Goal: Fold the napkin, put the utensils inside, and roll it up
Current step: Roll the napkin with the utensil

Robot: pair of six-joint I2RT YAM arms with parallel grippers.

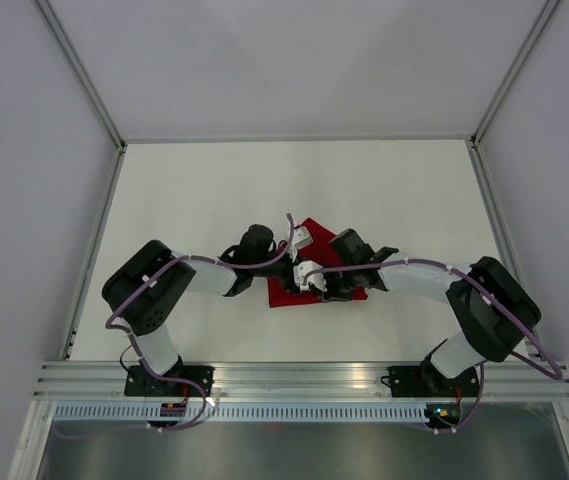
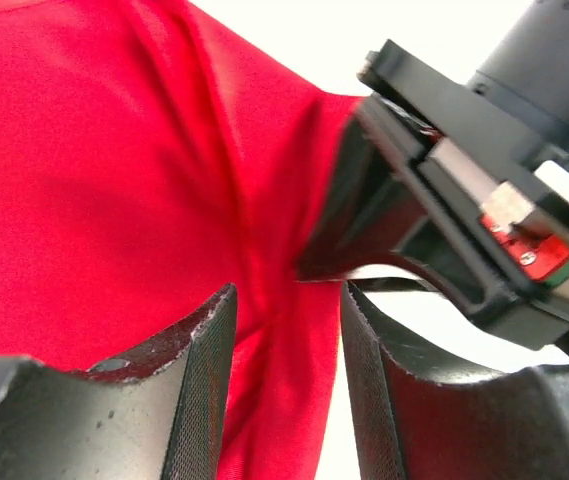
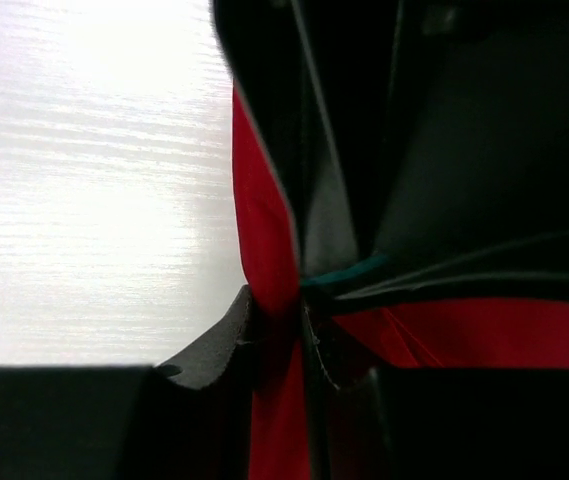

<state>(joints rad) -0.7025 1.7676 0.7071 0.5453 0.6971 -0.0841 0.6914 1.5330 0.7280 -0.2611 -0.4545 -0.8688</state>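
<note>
The napkin (image 1: pixel 284 293) lies bunched near the middle of the white counter (image 1: pixel 204 190), a little toward the near edge, and both arms reach in over it from either side so that much of the red cloth is hidden beneath them in the top view. The left tool (image 1: pixel 286 262) and the right tool (image 1: pixel 314 279) meet right above the cloth, almost touching each other. From the left wrist, the napkin (image 2: pixel 94 180) fills the left and centre of the view, its shiny surface drawn into soft ridges that run toward one spot. The left tool (image 2: pixel 289 340) has its jaws apart, with a strip of red cloth showing in the gap between the ribbed fingers (image 2: pixel 204 380); whether either of them touches the cloth cannot be told. Just beyond them the right tool (image 2: pixel 312 266) comes in from the upper right and its tip meets the napkin where the ridges gather. From the right wrist, the right tool (image 3: pixel 279 345) is pressed together on a fold of the napkin (image 3: pixel 264 240), the red cloth pinched between its fingers (image 3: pixel 219 350) and rising above them, with bare counter (image 3: pixel 84 200) to the left and the dark body of the left tool close behind.
</note>
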